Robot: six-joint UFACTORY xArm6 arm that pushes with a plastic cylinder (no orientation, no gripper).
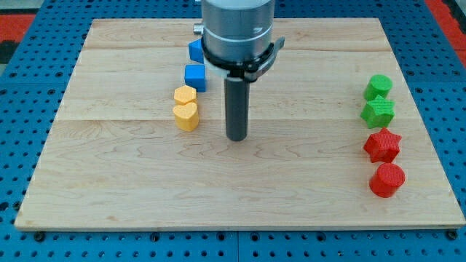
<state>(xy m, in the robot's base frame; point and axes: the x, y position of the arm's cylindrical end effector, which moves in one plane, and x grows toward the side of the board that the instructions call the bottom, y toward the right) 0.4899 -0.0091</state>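
Pale wooden board [240,189] on blue pegboard table [29,44]; red strip [448,14] at top right corner

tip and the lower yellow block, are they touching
Apart. The camera view shows bare wood between my tip and the lower yellow block, which lies to the view's left of it.

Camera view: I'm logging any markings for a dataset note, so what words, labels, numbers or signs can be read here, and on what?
None can be read.
The wooden board shows only grain.
The yellow blocks, blue blocks, green blocks and red blocks are plain.
The arm's grey housing bears no label; my tip is bare, right of the yellow blocks, apart from them.
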